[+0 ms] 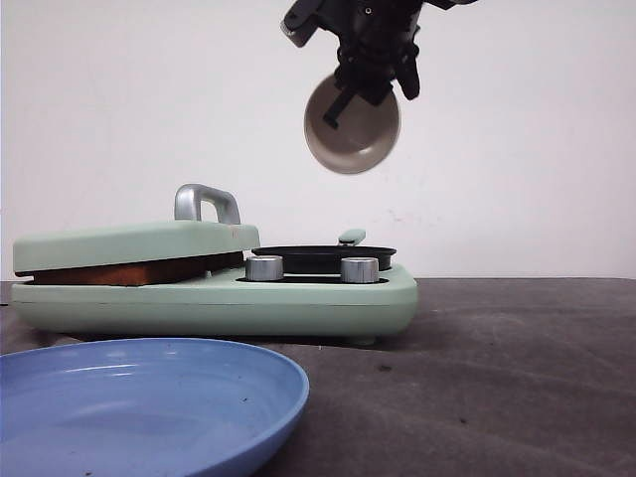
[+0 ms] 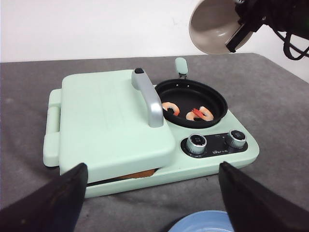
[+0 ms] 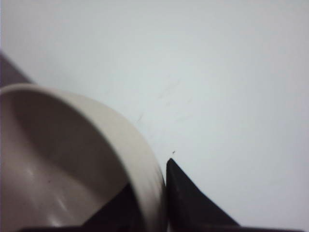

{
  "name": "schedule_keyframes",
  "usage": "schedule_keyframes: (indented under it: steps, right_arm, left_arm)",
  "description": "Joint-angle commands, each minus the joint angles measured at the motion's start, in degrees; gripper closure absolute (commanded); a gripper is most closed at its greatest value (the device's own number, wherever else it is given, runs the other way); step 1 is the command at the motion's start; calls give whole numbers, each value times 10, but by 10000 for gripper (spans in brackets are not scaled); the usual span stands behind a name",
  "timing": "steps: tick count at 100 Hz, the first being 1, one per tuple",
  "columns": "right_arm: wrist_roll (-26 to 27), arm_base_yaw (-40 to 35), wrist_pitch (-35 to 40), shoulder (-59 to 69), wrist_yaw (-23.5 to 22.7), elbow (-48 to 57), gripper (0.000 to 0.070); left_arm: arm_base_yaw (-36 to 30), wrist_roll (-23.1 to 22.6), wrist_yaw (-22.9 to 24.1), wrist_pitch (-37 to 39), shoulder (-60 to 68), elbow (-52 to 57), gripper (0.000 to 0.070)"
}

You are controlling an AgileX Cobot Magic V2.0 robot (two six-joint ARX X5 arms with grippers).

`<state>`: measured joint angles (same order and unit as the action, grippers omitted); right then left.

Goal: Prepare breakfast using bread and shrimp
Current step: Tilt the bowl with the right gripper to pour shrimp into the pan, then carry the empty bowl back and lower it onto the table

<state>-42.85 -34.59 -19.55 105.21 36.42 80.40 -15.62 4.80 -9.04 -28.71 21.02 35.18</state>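
Note:
A mint-green breakfast maker (image 1: 298, 303) stands on the table with its lid (image 2: 106, 116) shut. The golden-brown crust of the bread (image 1: 129, 270) shows in the slot under the lid, also in the left wrist view (image 2: 142, 173). Three shrimp (image 2: 170, 107) (image 2: 203, 113) lie in the black round pan (image 2: 193, 92). My right gripper (image 1: 376, 91) is shut on the rim of a tilted, empty beige bowl (image 1: 353, 134) high above the pan; the right wrist view shows one finger on each side of the rim (image 3: 145, 183). My left gripper (image 2: 152, 169) is open and empty, in front of the maker.
A blue plate (image 1: 149, 397) lies on the dark table in front of the maker, just under my left gripper (image 2: 207, 223). The lid has a silver handle (image 2: 147, 96). Two silver knobs (image 2: 197, 143) (image 2: 236, 138) sit in front of the pan.

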Motion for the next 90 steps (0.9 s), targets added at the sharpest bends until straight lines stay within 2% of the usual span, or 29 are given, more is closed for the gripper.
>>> schedule_keyframes:
  steps: [1, 12, 24, 55, 69, 90]
  right_arm:
    - [87, 2, 26, -13, 4, 10, 700]
    - [164, 14, 101, -44, -12, 10, 700]
    - [256, 34, 206, -86, -59, 10, 700]
    - [461, 117, 428, -198, -264, 10, 700]
    - [510, 162, 502, -227, -349, 10, 700]
    - [532, 222, 611, -228, -445, 10, 700]
  left_arm:
    - [-2, -9, 2, -1, 1, 2, 231]
    - [-2, -9, 2, -5, 1, 2, 231]
    - [-2, -9, 2, -3, 1, 2, 231]
    - [-2, -9, 2, -5, 1, 2, 231]
    - [-2, -9, 2, -5, 1, 2, 231]
    - [-2, -9, 2, -5, 1, 2, 231]
